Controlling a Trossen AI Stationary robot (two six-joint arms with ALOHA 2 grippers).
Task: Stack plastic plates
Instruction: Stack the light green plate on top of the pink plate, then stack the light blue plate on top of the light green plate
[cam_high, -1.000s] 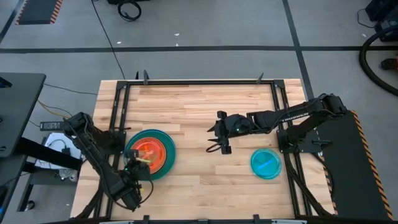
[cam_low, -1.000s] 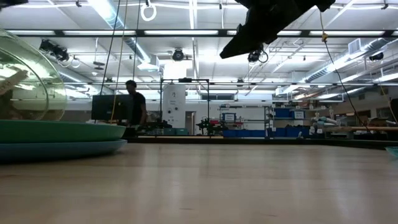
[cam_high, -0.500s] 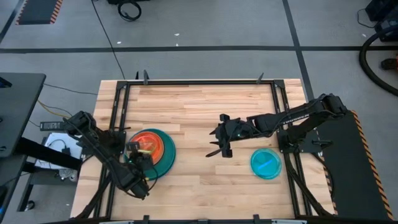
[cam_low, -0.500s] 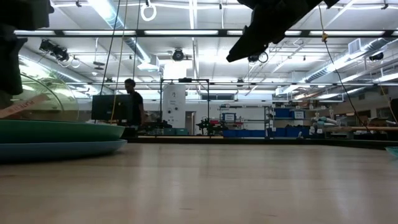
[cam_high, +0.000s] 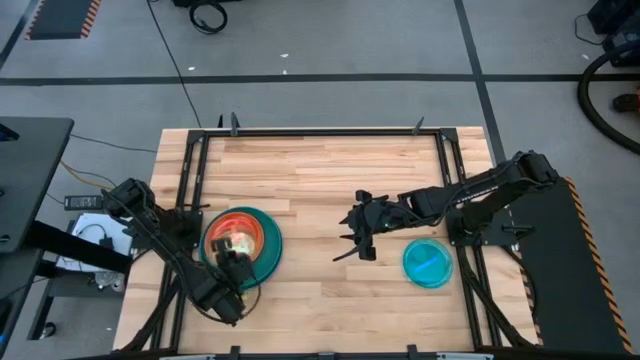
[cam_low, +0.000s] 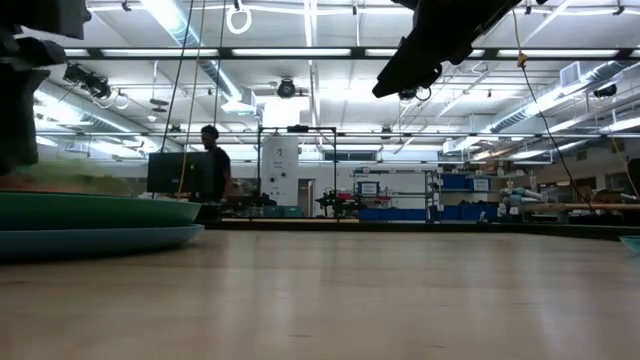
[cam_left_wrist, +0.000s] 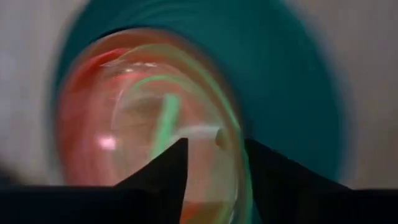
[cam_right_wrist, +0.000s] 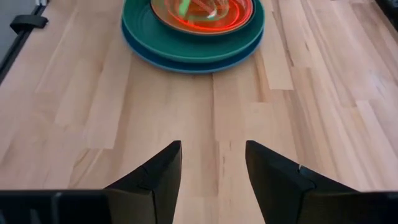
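The stack (cam_high: 243, 245) sits on the left side of the table (cam_high: 320, 170): round, shallow plastic plates nested by size. A blue plate (cam_right_wrist: 186, 66) lies at the bottom, a teal plate (cam_right_wrist: 193, 48) on it, then an orange plate, and a glossy, see-through clear plate (cam_high: 232, 232) on top with a green streak on it. In the low view the 2 bottom rims lie flat, one on the other (cam_low: 100, 225). A single cyan plate (cam_high: 428, 263), smooth and translucent, lies flat on the right side, well apart from the stack.

The table is pale wood in long butcher-block strips inside a dark metal frame.

The left arm reaches in from the left edge, bent low, and its left gripper (cam_high: 240, 262) hovers over the near edge of the stack. In its wrist view the 2 dark fingers (cam_left_wrist: 168, 174) stand apart, with the small plates showing between them; whether they touch is unclear.

The right arm stretches from the right edge toward the middle. The right gripper (cam_high: 362, 240) hangs above bare wood between stack and cyan plate, fingers (cam_right_wrist: 158, 171) spread and holding nothing.
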